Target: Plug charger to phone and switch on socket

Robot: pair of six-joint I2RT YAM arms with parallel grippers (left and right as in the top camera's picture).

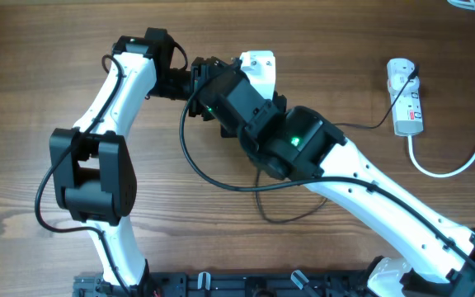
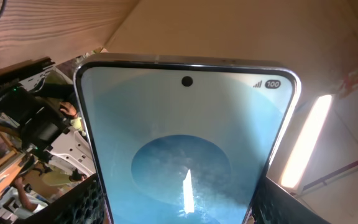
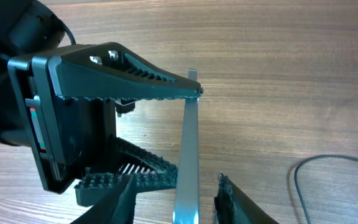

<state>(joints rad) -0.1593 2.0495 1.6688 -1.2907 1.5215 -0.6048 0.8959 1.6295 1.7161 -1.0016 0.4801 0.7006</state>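
You've got two robot arms on the bench (image 1: 31, 49): the left arm (image 1: 110, 103) and the right arm (image 1: 386, 198). Count one phone (image 2: 185, 155), one white power strip (image 1: 406, 99) by the far right corner, one thin black charger cable (image 1: 213, 177) and one thick white lead (image 1: 468, 158).

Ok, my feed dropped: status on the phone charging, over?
Left end effector shut on cyan-screened rectangular smartphone. Right end effector open, facing its edge. Thin black charger cable lying slack, plug tip unseen.
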